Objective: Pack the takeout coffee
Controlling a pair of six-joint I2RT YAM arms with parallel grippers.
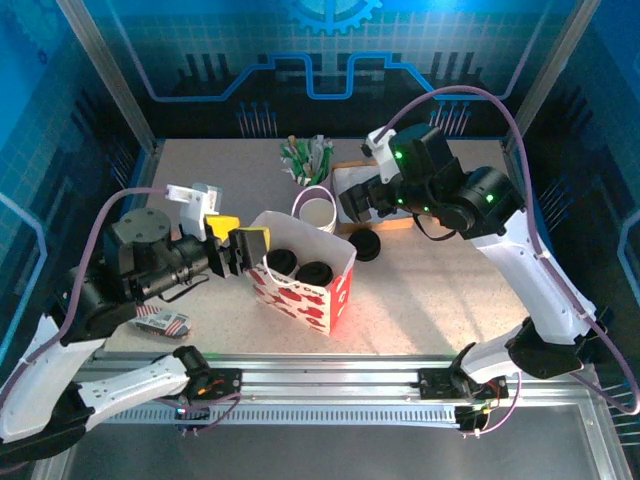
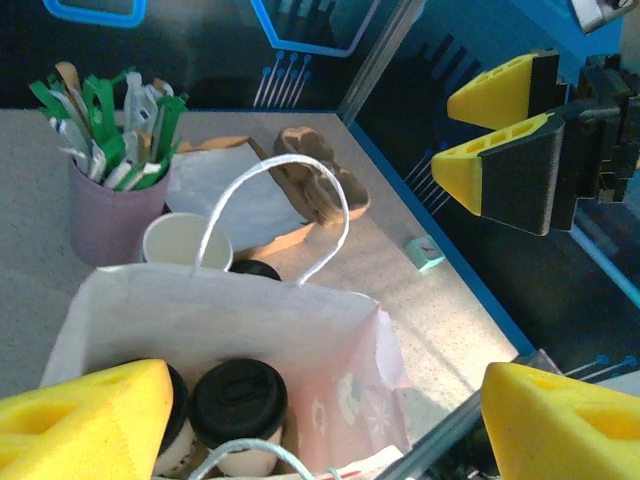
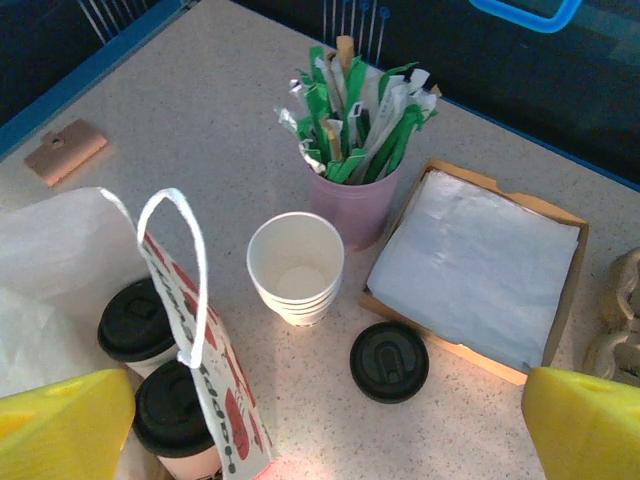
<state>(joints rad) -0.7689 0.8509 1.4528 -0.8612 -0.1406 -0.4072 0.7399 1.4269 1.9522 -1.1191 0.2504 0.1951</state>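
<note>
The speckled beige bench [image 1: 430, 300] carries a white paper bag [image 1: 305, 300] printed in red, with its top open and its thin cord handles upright. Behind the bag to the right lies a flat brown cardboard tray [image 3: 480, 360] of white napkins. The left claw [image 1: 240, 248] hovers at the bag's left rim, its yellow wedge fingers spread wide and empty. The right claw [image 1: 358, 203] hangs behind the bag, also spread and empty. A matte pink cup [image 3: 352, 205] of green-and-white sticks and a stack [image 3: 296, 270] of white paper cups stand just behind the bag. A coffee [image 1: 281, 261], a tapered white cup under a round black lid, stands upright inside the bag beside a second coffee [image 1: 314, 271], just beyond the left claw's tips. A loose black lid [image 3: 389, 360] lies behind the bag.
</note>
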